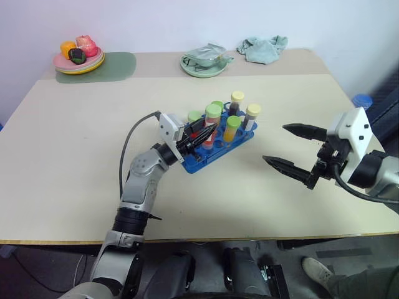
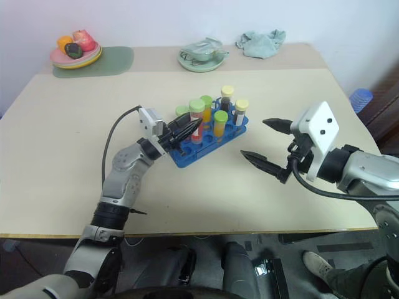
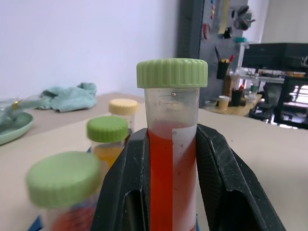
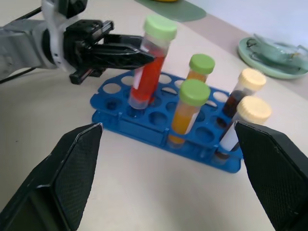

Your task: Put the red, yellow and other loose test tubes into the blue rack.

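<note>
The left end effector [image 4: 144,55] is clamped on a green-capped red tube [image 4: 147,77] held over the blue rack [image 4: 159,126] mid-tabletop [image 1: 75,187]; the right wrist view shows its base not yet seated. The right end effector [image 1: 288,147] gapes wide, empty.

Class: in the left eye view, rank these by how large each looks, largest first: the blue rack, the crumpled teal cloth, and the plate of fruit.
1. Blue rack
2-3. Plate of fruit and teal cloth: too alike to rank, and both lie farther from the camera than the rack.
</note>
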`<state>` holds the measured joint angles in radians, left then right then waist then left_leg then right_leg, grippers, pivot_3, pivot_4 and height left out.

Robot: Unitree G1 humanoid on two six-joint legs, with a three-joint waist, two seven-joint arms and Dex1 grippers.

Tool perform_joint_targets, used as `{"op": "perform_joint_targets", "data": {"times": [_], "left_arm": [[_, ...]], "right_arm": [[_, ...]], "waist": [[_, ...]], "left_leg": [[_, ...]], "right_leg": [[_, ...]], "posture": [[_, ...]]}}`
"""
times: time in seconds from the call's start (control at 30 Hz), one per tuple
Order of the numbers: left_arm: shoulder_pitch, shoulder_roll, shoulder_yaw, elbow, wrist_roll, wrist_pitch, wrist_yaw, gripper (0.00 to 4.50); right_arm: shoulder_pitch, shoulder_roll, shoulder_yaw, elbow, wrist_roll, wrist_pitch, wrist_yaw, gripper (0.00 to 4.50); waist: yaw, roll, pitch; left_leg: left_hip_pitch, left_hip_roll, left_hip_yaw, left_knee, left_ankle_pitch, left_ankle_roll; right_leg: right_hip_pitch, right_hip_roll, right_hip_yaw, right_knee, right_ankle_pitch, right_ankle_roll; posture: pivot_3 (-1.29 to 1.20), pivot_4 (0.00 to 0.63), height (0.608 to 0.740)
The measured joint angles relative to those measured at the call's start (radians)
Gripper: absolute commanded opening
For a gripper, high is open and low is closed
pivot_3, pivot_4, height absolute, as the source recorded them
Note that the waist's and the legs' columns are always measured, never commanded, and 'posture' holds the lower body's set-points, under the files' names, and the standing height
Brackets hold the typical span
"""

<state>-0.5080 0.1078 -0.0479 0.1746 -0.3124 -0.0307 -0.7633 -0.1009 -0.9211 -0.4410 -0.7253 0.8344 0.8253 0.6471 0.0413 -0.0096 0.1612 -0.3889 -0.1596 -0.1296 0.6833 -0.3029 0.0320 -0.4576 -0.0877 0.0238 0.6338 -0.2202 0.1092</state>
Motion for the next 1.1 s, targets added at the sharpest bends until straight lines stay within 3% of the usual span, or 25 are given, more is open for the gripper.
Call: {"op": "perform_joint_targets", "data": {"times": [0.33,1.1], "left_arm": [[-0.003,0.039,0.001,0.026,0.000,-0.009,-0.042,0.96],[-0.004,0.027,-0.013,0.090,0.002,-0.066,-0.087,0.96]], "right_arm": [[0.132,0.000,-0.104,-0.069,0.080,0.028,-0.046,4.50],[0.146,-0.001,-0.115,-0.074,0.092,0.007,-0.070,4.50]], "waist": [[-0.001,0.000,0.000],[0.000,0.000,0.000]], "left_leg": [[0.000,0.000,0.000,0.000,0.000,0.000],[0.001,0.000,0.000,0.000,0.000,0.000]], "right_leg": [[0.000,0.000,0.000,0.000,0.000,0.000],[0.001,0.000,0.000,0.000,0.000,0.000]], "posture": [[0.00,0.150,0.740],[0.00,0.150,0.740]]}}
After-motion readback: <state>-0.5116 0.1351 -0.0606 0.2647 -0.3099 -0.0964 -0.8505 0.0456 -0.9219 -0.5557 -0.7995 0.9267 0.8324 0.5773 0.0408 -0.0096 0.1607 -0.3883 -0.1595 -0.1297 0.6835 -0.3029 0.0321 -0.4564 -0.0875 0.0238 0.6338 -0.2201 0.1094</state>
